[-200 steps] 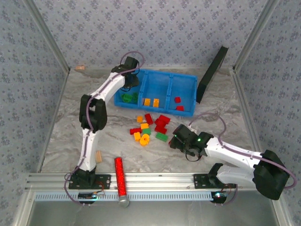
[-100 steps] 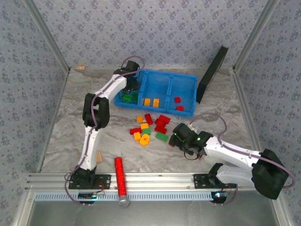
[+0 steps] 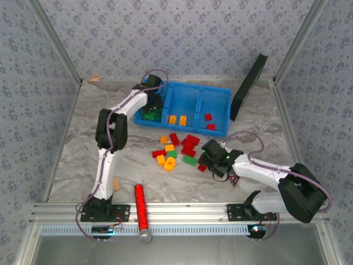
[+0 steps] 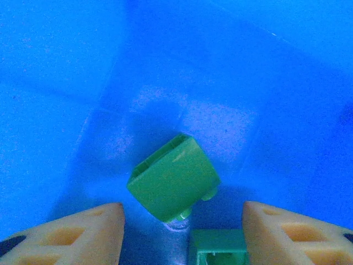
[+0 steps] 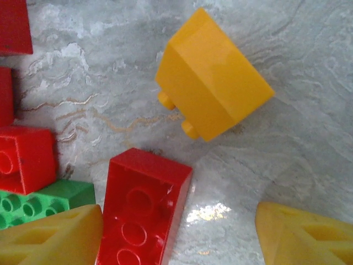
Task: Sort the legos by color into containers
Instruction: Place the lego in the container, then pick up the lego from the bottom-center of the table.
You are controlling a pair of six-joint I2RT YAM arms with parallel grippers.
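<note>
The blue bin point(image 3: 220, 95) has three compartments: green bricks point(image 3: 150, 116) lie in the left one, orange bricks point(image 3: 177, 119) in the middle, red bricks point(image 3: 209, 121) in the right. My left gripper point(image 3: 153, 104) hangs open inside the left compartment. In its wrist view a tilted green brick point(image 4: 174, 185) sits free between and beyond the fingers point(image 4: 85, 234), and another green brick point(image 4: 218, 248) lies below. Loose legos point(image 3: 176, 148) lie mid-table. My right gripper point(image 3: 207, 160) is open at the pile's right edge, over an upside-down red brick point(image 5: 143, 207) beside its left finger; an orange brick point(image 5: 215, 105) lies just ahead.
A red glittery cylinder point(image 3: 140, 207) and a tan wooden block point(image 3: 116, 183) lie near the front left. A black panel point(image 3: 248, 85) leans at the bin's right end. More red bricks point(image 5: 25, 157) and a green one point(image 5: 44, 201) crowd the right gripper's left side.
The left gripper has sunk deeper into the left compartment. The right gripper has stayed at the pile's right edge, its arm swinging in behind it.
</note>
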